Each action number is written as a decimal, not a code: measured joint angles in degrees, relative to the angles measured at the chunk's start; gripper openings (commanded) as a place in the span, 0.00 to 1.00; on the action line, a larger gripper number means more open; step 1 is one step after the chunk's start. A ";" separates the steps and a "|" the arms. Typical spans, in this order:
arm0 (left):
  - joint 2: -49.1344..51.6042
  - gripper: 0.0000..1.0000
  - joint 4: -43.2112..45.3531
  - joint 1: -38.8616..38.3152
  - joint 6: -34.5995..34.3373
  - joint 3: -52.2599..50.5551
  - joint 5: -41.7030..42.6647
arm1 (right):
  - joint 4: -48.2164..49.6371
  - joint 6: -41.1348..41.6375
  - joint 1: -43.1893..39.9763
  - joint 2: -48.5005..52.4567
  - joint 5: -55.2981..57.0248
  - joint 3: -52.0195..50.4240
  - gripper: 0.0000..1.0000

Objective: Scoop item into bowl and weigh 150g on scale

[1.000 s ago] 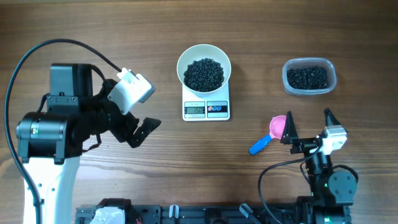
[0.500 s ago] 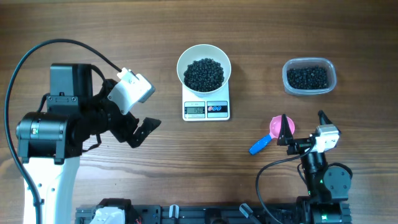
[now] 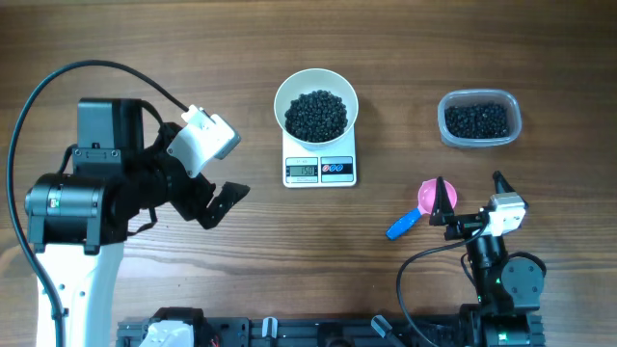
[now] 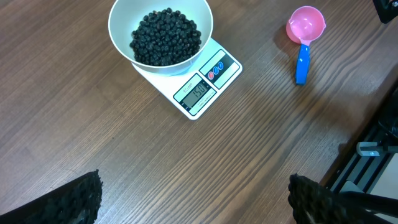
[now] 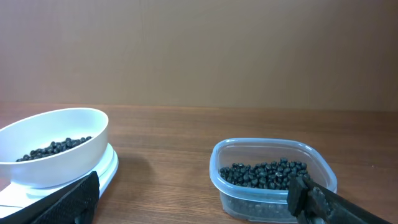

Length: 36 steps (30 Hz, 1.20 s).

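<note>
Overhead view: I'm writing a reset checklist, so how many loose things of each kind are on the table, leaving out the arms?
White bowl: 1
Clear tub: 1
Scale: 1
Pink scoop: 1
Total: 4

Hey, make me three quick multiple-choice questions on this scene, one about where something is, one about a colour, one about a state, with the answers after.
1. Where does the bowl stand?
A) on the scale
B) next to the scale
C) on the floor

2. What colour is the scoop's cup?
A) green
B) pink
C) white

3. How is the right hand?
A) shut on the scoop
B) shut on nothing
C) open and empty

Answers:
1 A: the bowl sits on the scale's platform, above its display.
2 B: the cup is pink, on a blue handle.
3 C: the hand stands wide open, and the scoop lies on the table outside it.
</note>
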 measured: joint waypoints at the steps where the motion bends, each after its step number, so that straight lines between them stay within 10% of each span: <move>1: 0.00 1.00 -0.02 0.00 0.00 0.00 0.00 | 0.00 0.02 0.00 0.00 0.00 0.00 1.00; 36: 0.00 1.00 -1.20 0.00 0.00 0.00 -0.02 | 0.00 0.00 0.00 0.00 0.00 0.00 1.00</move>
